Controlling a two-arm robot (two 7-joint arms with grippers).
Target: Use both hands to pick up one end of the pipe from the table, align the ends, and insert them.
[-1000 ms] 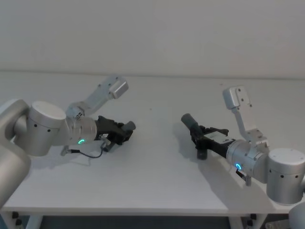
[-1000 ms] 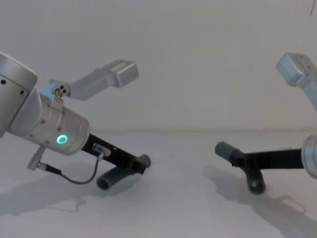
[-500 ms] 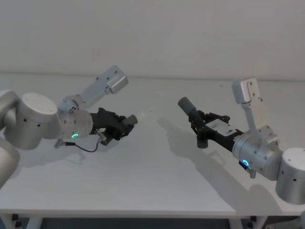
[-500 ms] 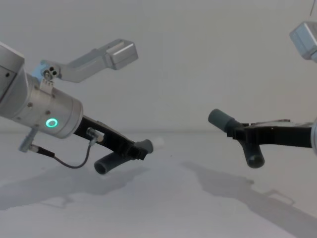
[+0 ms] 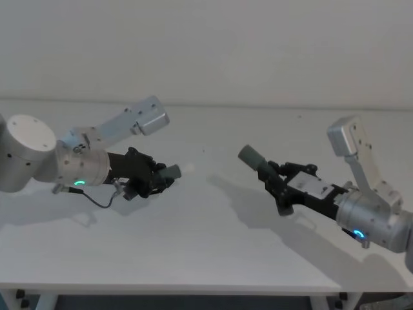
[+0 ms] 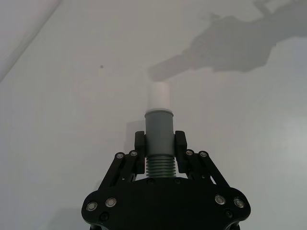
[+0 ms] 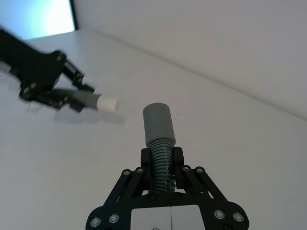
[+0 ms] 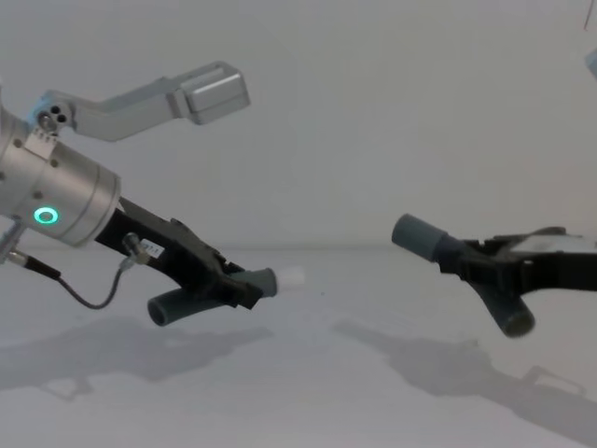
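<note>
A plain white bench (image 5: pixel 213 252) spans the room, its far edge meeting a bare pale wall (image 5: pixel 258 45). Soft grey shadows (image 8: pixel 438 369) lie on its matte top, and one small dark speck (image 6: pixel 101 66) marks it. Below the near edge, dark floor (image 5: pixel 193 302) shows between white legs (image 5: pixel 321 301). Beyond the bench glows a bright bluish pane (image 7: pixel 36 17), window or screen unclear.

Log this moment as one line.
left jaws: shut on white-tipped piece | right jaws: shut on plain-cuff piece | both off table | ends apart, not yet inserted
</note>
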